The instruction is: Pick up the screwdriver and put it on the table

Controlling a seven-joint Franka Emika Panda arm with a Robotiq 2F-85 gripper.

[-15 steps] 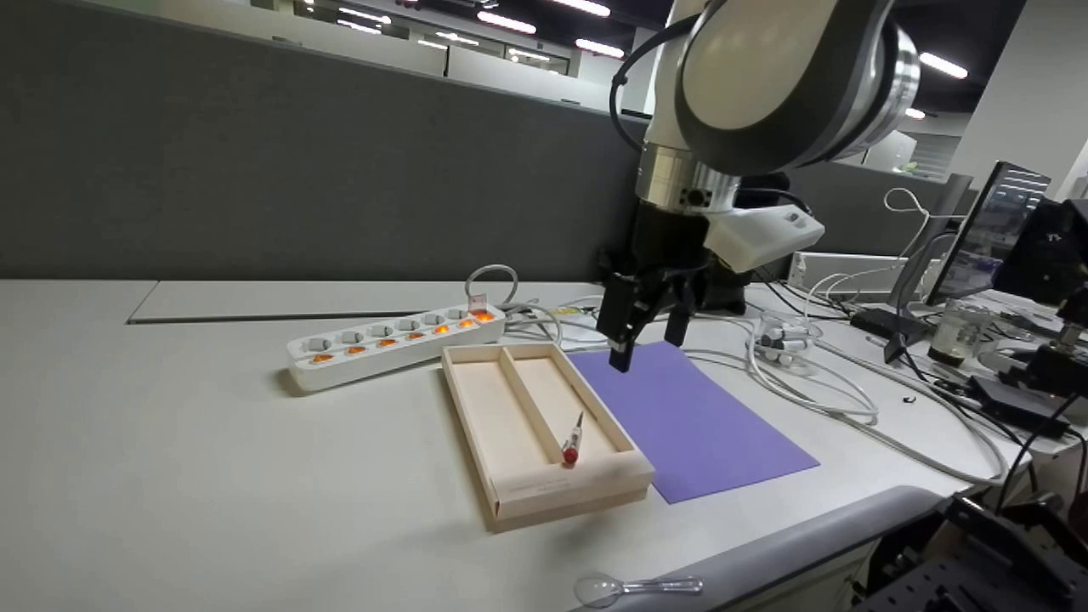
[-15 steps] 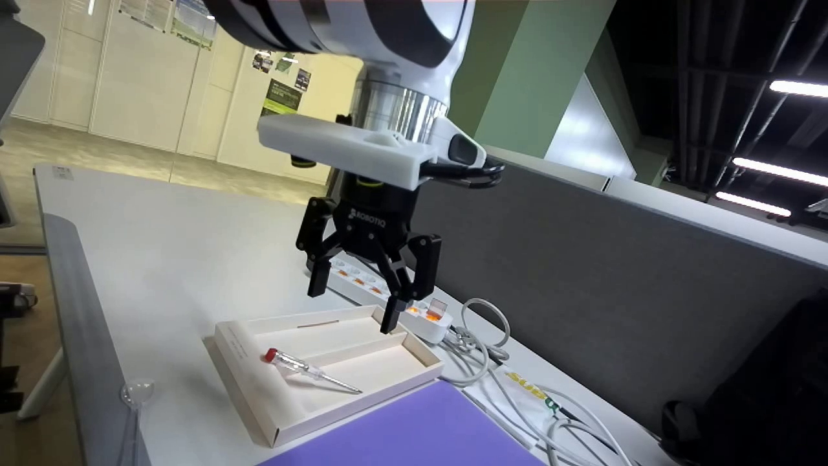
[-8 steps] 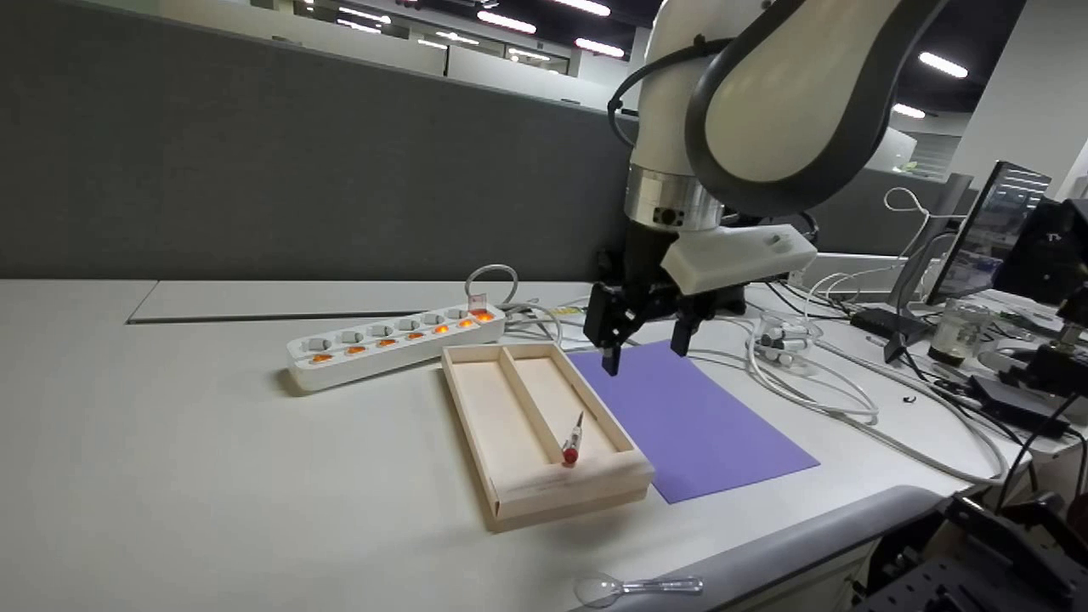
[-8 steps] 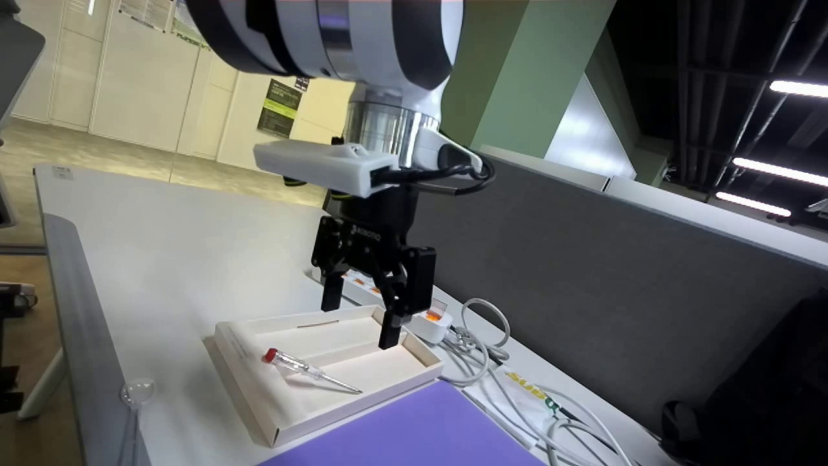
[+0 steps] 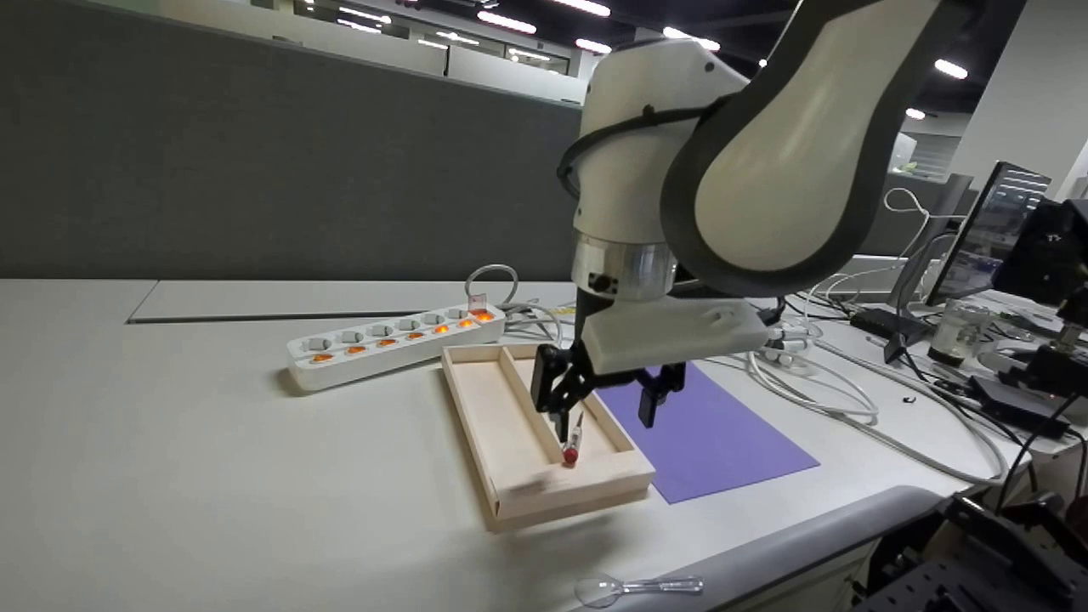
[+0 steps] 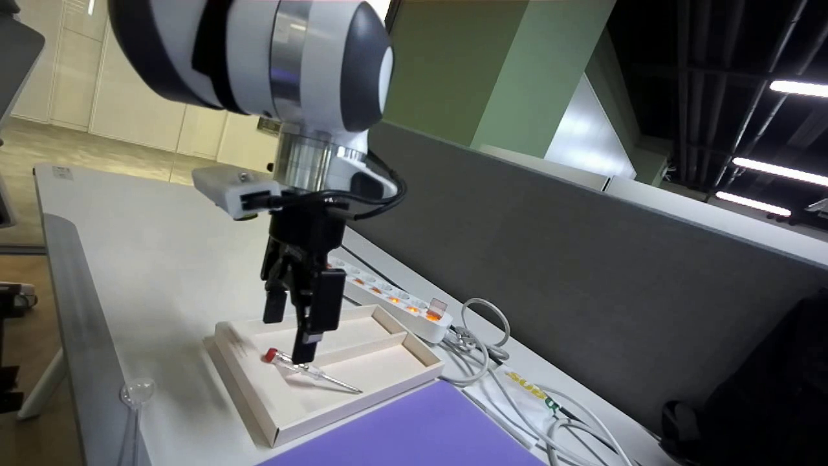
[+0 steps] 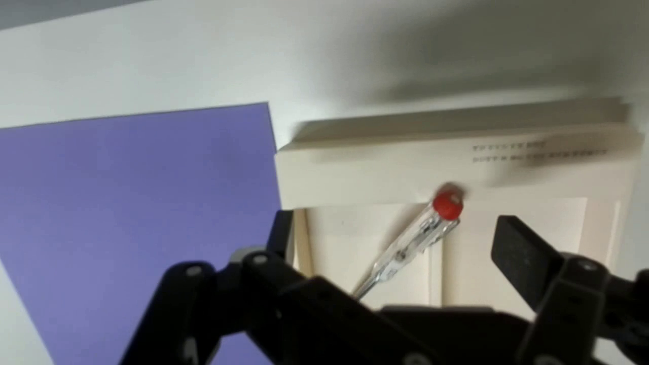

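Note:
The screwdriver [image 5: 572, 446] has a clear handle with a red end and a thin metal shaft. It lies tilted in the wooden tray [image 5: 578, 491], its red end up on the tray's wide end ledge, its shaft in the compartment nearer the purple mat. It also shows in an exterior view [image 6: 291, 364] and in the wrist view [image 7: 410, 246], where my gripper hides its tip. My gripper [image 7: 395, 220] is open and empty above the tray, fingers on either side of the screwdriver and apart from it. It shows in both exterior views [image 5: 605, 429] [image 6: 289, 338]. The table [image 5: 255, 476] is pale grey-white.
A purple mat [image 5: 722, 450] lies beside the tray. A white power strip [image 5: 391, 348] with lit orange switches stands behind it, with cables [image 6: 479, 362] trailing. A clear spoon [image 5: 637, 587] lies at the table's front edge. A grey partition [image 5: 297, 170] stands along the back.
My gripper has moved down and over from above the mat and back of the tray to the screwdriver's end, turning somewhat. It stays open. The screwdriver and tray have not moved.

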